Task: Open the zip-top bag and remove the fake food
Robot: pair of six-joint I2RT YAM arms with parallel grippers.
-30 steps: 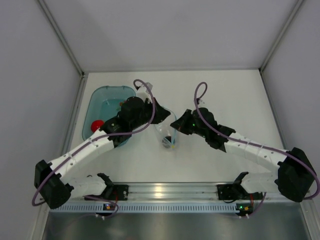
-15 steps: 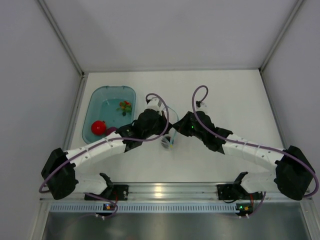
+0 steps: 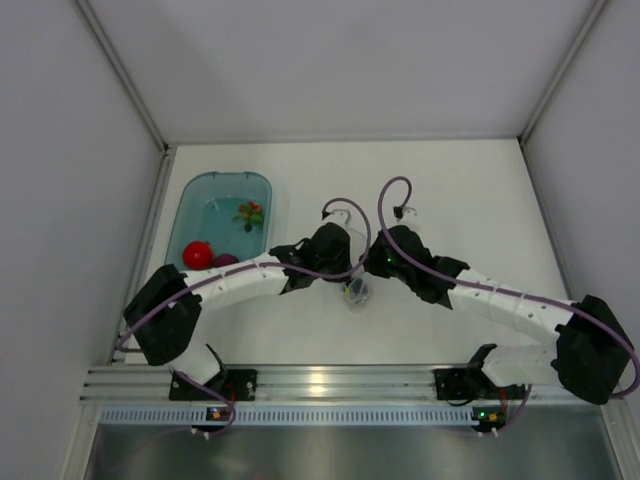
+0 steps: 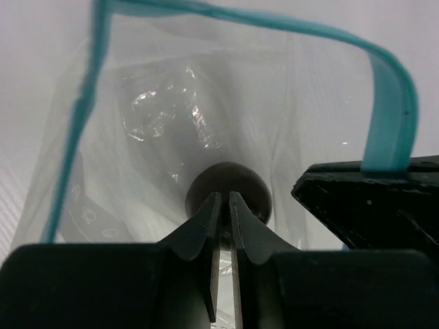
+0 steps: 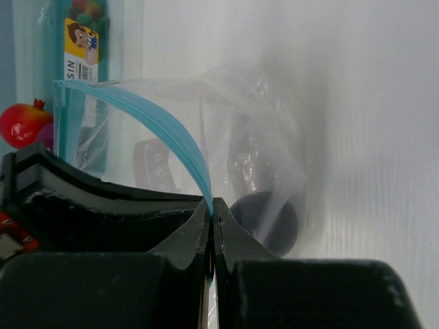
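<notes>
The clear zip-top bag (image 3: 356, 283) hangs at the table's middle, its blue zip strip (image 4: 391, 103) standing open in a loop. My right gripper (image 5: 212, 201) is shut on that strip (image 5: 171, 133) and holds the mouth up. My left gripper (image 4: 221, 195) is shut to a thin slit and points into the bag's mouth, its tips just before a dark round piece of fake food (image 4: 252, 190) at the bag's bottom. That piece also shows in the right wrist view (image 5: 269, 221). A red ball (image 3: 197, 254), a purple-pink piece (image 3: 226, 260) and a green-orange-red bit (image 3: 249, 213) lie in the tub.
The translucent teal tub (image 3: 205, 190) stands at the left of the table, its edge with a sticker in the right wrist view (image 5: 82, 41). Grey walls close the table on the left, right and far side. Both arms meet over the table's middle.
My left gripper has come down to the bag's mouth. The right gripper and the bag have shifted slightly right and nearer.
</notes>
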